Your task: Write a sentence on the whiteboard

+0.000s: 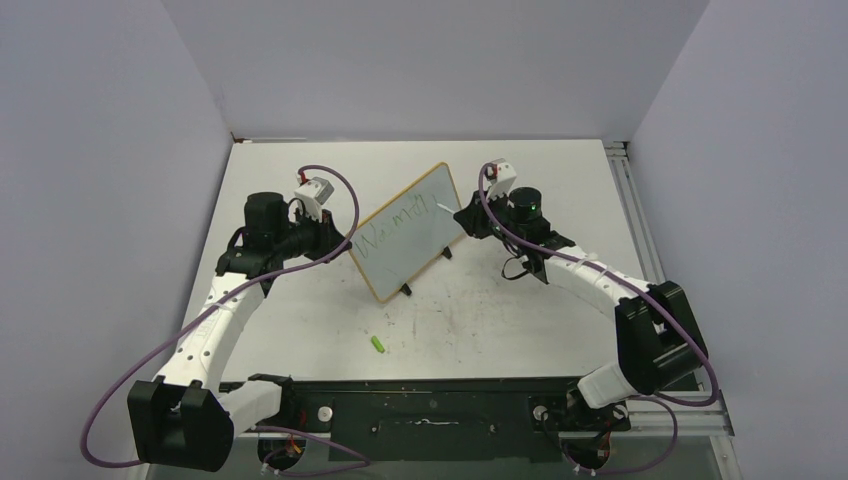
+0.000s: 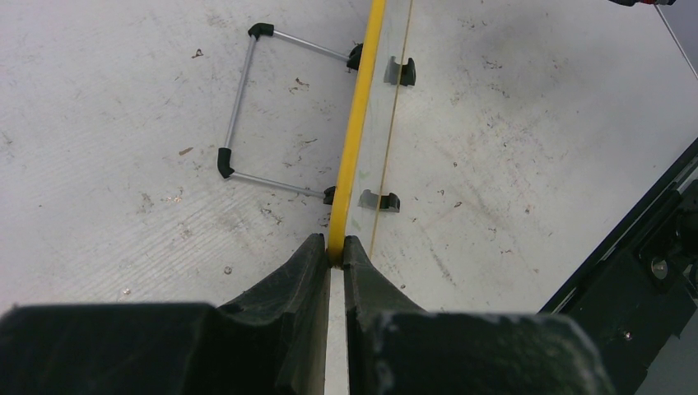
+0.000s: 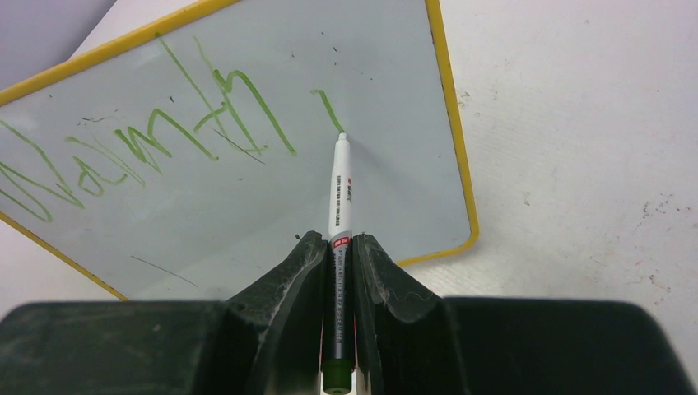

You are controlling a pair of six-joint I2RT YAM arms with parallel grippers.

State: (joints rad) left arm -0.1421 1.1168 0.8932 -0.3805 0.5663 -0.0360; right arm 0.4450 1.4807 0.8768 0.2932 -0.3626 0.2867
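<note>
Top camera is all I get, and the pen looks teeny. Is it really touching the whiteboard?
Observer: Yes. The right wrist view shows the marker tip on the whiteboard, at the end of a short green stroke.
Operator: Who's holding the pen?
Observer: The right gripper, shut on the marker's barrel, with the green end cap poking out behind.
Operator: Why doesn't the board fall over?
Observer: The left wrist view shows the left gripper shut on its yellow frame edge.
Operator: Anything hiding behind it?
Observer: A thin wire stand with black corners reaches from the frame across the table.
</note>
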